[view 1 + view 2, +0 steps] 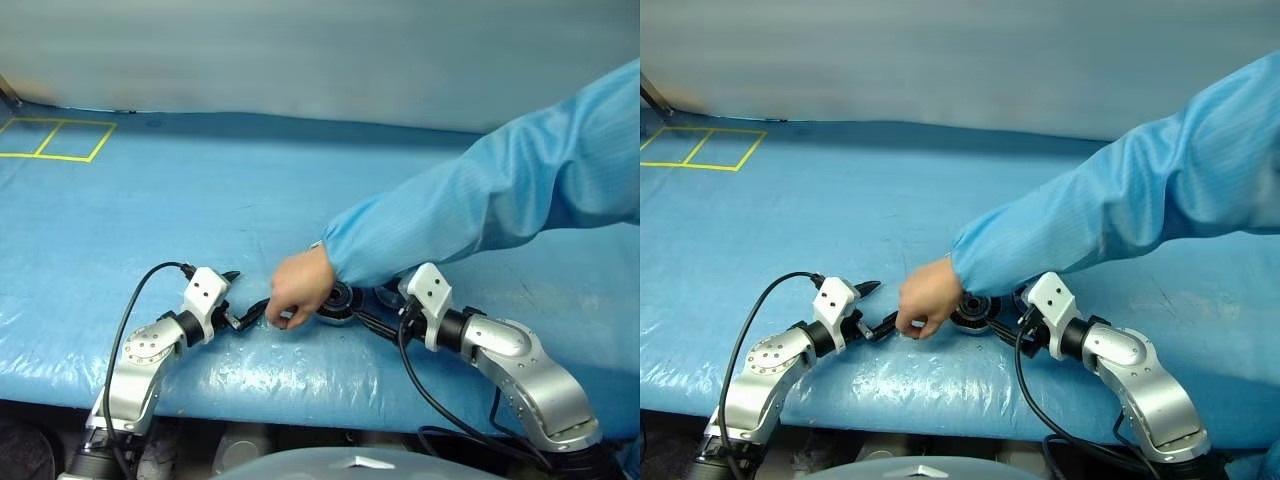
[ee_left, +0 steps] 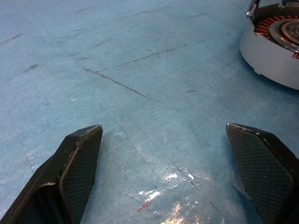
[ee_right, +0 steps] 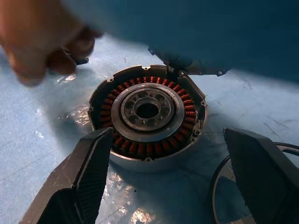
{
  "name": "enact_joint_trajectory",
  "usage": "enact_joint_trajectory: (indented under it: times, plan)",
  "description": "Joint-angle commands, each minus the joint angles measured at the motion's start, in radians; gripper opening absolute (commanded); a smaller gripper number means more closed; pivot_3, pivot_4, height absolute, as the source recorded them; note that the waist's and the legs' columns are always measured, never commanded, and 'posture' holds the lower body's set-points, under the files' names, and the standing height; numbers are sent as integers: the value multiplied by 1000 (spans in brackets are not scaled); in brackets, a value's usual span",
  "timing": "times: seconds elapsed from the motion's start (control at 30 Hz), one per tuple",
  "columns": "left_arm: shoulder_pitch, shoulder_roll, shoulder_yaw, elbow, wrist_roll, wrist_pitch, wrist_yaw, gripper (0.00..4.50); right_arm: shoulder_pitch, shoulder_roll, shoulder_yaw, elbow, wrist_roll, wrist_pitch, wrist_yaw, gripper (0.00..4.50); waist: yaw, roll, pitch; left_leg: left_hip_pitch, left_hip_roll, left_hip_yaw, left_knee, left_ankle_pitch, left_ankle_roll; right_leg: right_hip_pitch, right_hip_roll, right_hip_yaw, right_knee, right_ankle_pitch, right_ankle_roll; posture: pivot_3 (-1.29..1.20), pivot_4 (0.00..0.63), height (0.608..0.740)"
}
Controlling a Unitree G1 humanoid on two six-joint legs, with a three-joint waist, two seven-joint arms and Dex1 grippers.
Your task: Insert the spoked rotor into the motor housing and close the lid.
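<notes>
Far left on the blue worktop point(image 1: 200, 200) lies a yellow taped rectangle point(image 1: 55, 140), well apart from everything else. Nearer the front edge, the left pincer point(image 2: 163, 163) hovers low over bare blue covering with its two black fingers spread wide and nothing between them. Just to its right, a person's hand point(image 1: 298, 290) reaches down to the worktop from a light blue sleeve point(image 1: 480, 200) that comes in from the right; the fingers pinch something small and silvery, too blurred to name. Beside the hand sits the motor housing point(image 3: 147, 116), its open side up, showing the copper-brown ring of windings around a metallic centre. The lid point(image 3: 191, 65) stands open at the housing's far edge, mostly hidden under the sleeve. The right pincer point(image 3: 173, 158) is poised just short of the housing, fingers wide apart and holding nothing. The dark rim of a round silvery part curves on the worktop beside its finger.
</notes>
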Motion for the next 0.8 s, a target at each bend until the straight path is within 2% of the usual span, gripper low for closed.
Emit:
enact_joint_trajectory:
  times: [0.03,0.43,0.5,0.63,0.8]
  plan:
    - [-12,0,0,-11,5,-21,-6,4500,-4,-15,-22,-29,3,-20,-3,3970,0,0,0,0,0,0,0,0,0,0,0,0,0,0,0,0,150,740]
    - [0,12,20,-13,-24,-45,-53,4500,-8,-17,-6,-25,-7,-24,-10,3970,0,0,0,0,0,0,0,0,0,0,0,0,0,0,0,0,150,740]
    - [9,24,22,-51,-71,-32,-105,4500,-9,-19,-7,-24,-10,-22,-12,3970,0,0,0,0,0,0,0,0,0,0,0,0,0,0,0,0,150,740]
    - [36,65,-6,-156,-148,21,-200,4500,-6,-25,-10,-27,-10,-21,-10,3970,-1,0,0,0,0,0,0,0,0,0,0,0,0,0,0,0,150,740]
    - [42,61,-83,-176,-93,23,-196,4500,-10,-25,-15,-25,-8,-22,-11,3970,1,0,0,0,0,0,0,0,0,0,0,0,0,0,0,0,150,740]
